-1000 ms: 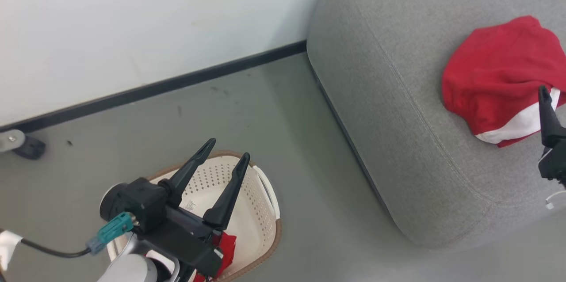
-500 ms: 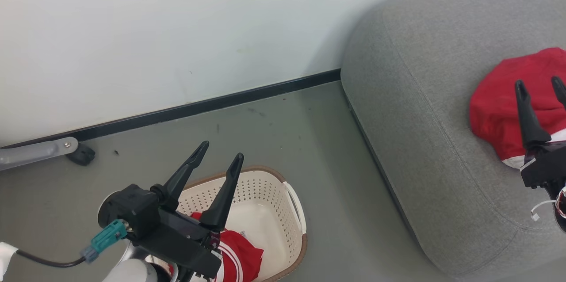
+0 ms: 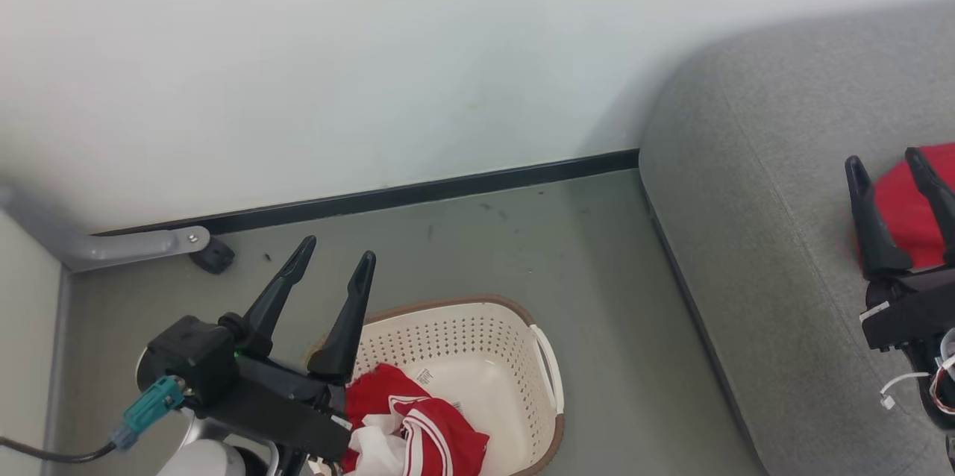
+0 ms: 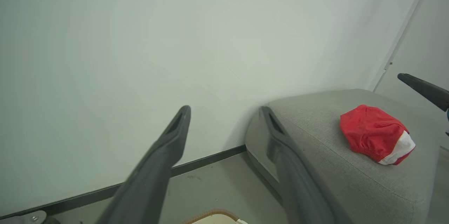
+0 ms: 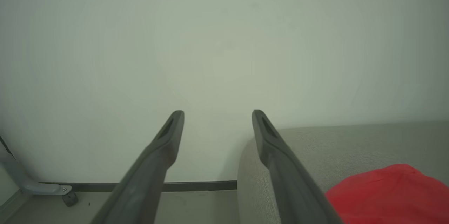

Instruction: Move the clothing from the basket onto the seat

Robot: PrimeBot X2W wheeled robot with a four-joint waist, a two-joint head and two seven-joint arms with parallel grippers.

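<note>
Red clothing (image 3: 436,435) — inside cream basket (image 3: 466,328).

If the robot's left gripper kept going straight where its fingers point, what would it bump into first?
Probably the pale wall: the left gripper, open and empty, aims at it, just beside the end of the grey sofa. Depth is hard to judge.

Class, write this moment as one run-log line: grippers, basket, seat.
left gripper: open, empty, by basket | right gripper: open, empty, over seat | clothing: red-and-white heap in basket | red garment: lying on seat
</note>
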